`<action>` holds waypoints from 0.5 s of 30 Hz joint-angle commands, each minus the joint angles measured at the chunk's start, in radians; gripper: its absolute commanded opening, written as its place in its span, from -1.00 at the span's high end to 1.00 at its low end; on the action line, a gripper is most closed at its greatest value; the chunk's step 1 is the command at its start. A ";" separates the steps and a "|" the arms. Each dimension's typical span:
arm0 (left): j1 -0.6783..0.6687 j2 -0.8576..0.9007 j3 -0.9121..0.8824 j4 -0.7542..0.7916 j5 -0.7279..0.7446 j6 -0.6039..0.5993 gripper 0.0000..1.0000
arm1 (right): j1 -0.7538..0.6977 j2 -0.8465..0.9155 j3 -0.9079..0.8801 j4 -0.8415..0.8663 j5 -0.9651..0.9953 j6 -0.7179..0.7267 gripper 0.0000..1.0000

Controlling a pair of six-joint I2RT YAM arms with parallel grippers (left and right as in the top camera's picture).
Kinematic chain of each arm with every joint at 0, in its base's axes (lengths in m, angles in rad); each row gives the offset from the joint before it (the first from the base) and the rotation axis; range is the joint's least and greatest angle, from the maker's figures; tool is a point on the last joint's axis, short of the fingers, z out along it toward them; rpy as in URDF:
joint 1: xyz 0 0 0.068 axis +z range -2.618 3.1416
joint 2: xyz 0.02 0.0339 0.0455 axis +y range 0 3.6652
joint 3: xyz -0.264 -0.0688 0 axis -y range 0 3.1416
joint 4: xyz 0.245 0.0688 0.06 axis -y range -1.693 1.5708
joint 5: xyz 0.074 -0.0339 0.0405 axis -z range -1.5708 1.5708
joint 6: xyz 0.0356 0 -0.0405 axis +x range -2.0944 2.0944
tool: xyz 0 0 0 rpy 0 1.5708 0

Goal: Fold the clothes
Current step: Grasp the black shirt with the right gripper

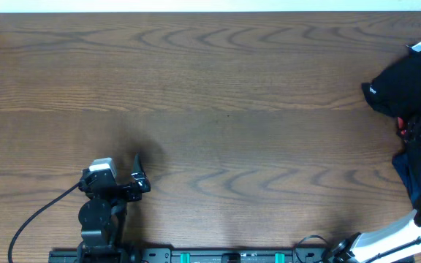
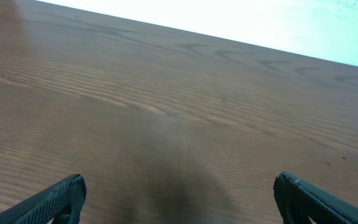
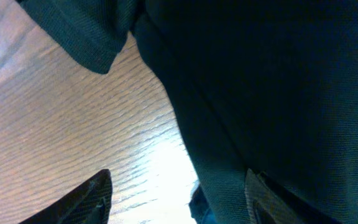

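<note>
The grasp is judged in hand: the right end effector (image 3: 178,198) is held apart at the shirt (image 1: 404,80), closing called for; the left end effector (image 2: 179,196) is spread wide.

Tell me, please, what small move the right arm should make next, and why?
Probably close the right gripper on the bunched, black soft-fabric T-shirt: its jaws stand open with a fold of cloth between them, and the shirt lies crumpled at the far right of the brown wooden table, not yet spread.
</note>
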 commanded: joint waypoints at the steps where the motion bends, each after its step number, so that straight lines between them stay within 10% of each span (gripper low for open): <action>1: 0.005 -0.005 -0.021 -0.009 -0.016 0.006 -0.96 | -0.008 0.003 -0.007 0.013 0.003 0.014 -0.46; 15: 0.005 -0.005 -0.021 -0.009 -0.016 0.006 -0.96 | -0.008 0.080 -0.008 0.020 0.007 0.032 -0.25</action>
